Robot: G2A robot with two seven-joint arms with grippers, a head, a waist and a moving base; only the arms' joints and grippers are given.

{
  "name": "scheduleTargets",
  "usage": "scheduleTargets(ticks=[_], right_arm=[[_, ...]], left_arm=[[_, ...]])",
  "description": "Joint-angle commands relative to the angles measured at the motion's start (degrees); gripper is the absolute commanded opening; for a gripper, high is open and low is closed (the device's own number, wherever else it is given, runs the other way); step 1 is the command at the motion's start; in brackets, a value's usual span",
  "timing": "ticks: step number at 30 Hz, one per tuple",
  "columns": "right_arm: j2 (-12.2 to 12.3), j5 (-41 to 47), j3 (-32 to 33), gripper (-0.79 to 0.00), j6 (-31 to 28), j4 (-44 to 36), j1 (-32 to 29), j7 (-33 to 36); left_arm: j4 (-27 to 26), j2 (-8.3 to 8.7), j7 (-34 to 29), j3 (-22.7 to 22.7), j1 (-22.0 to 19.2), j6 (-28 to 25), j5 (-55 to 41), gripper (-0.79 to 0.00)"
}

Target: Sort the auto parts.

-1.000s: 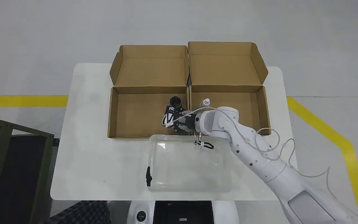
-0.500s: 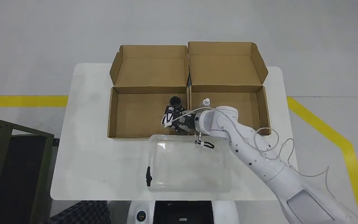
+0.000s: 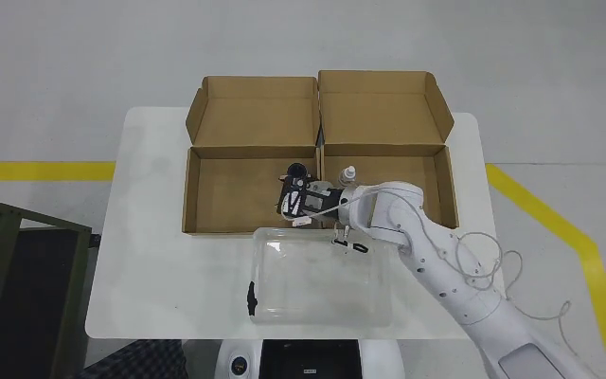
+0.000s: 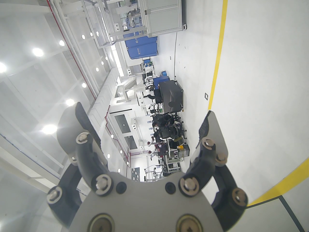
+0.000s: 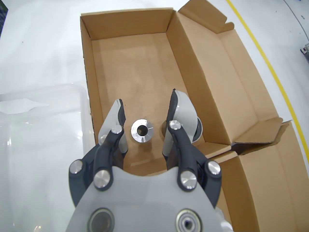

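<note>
My right gripper (image 5: 146, 107) hangs open over the near right corner of the left cardboard box (image 5: 135, 73). A silver metal bushing (image 5: 141, 131) lies on the box floor below the gap between its fingers, untouched. A second round part (image 5: 199, 127) sits partly hidden behind one finger. In the top view the right gripper (image 3: 289, 202) is over that same corner, beside a black round part (image 3: 297, 172). A small white part (image 3: 348, 174) stands in the right cardboard box (image 3: 417, 185). My left gripper (image 4: 144, 112) is open with nothing in it, pointing out into the room.
A clear plastic tray (image 3: 284, 284) lies in front of the boxes, with a black part (image 3: 252, 298) at its left side. Both box lids stand open at the back. The white table (image 3: 151, 246) is bare on the left.
The right arm's wrist has turned over the left box's corner, and its forearm has swung a little to the right. The parts in the boxes and tray stay put.
</note>
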Motion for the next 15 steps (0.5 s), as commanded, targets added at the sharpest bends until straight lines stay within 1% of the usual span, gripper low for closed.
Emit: scheduleTargets(ticks=[1,5,9,15], right_arm=[[0.6,-0.2,2.0,-0.434,-0.5,-2.2,-1.9,-0.7],[2.1,-1.0,7.1,-0.428,-1.5,-7.0,-7.5,-2.9],[3.6,-2.0,12.8,-0.419,-2.7,-10.3,-13.9,-6.5],[5.4,-4.7,21.5,-0.406,-4.8,-11.8,-21.9,-15.1]], left_arm=[[0.0,0.0,0.0,0.0,0.0,0.0,0.0,0.0],[0.0,0.0,0.0,0.0,0.0,0.0,0.0,0.0],[0.0,0.0,0.0,0.0,0.0,0.0,0.0,0.0],[0.0,0.0,0.0,0.0,0.0,0.0,0.0,0.0]])
